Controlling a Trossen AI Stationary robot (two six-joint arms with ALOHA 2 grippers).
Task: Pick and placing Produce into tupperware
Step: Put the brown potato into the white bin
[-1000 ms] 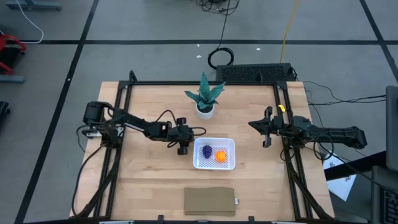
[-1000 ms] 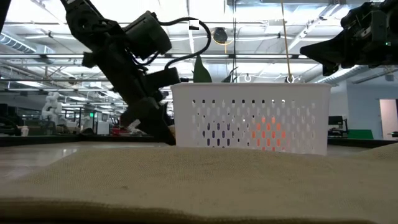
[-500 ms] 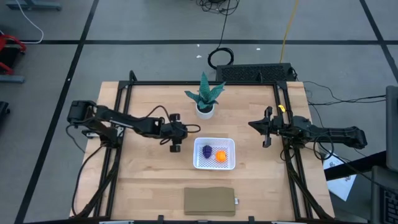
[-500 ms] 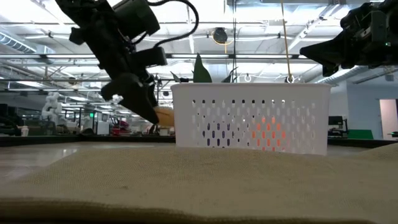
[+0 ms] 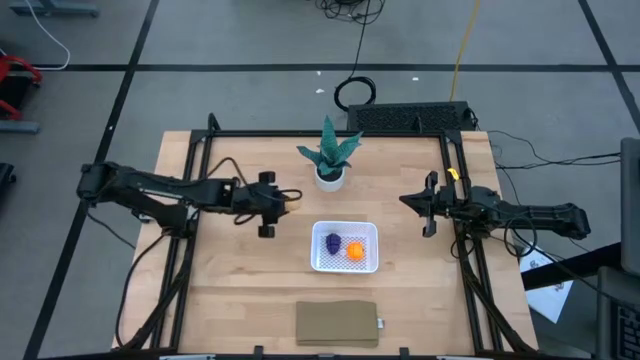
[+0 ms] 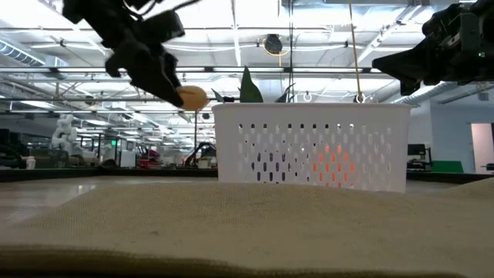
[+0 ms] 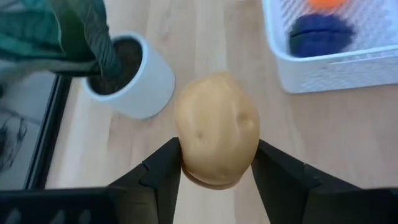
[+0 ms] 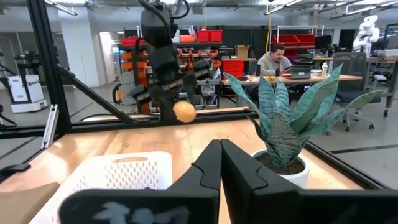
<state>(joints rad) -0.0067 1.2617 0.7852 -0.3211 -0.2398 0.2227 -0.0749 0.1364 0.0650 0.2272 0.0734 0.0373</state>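
A smooth tan-orange piece, egg-shaped, sits pinched between the left gripper's fingers, lifted off the table. Beyond those fingertips, the white mesh-bottomed tupperware rests flat, holding a dark purple lump beside a bright orange ball.

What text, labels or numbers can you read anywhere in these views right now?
None can be read. The tupperware, the tan piece held in the left gripper and the plant pot are all unmarked; the red bins on the background shelves are too small to show any writing.
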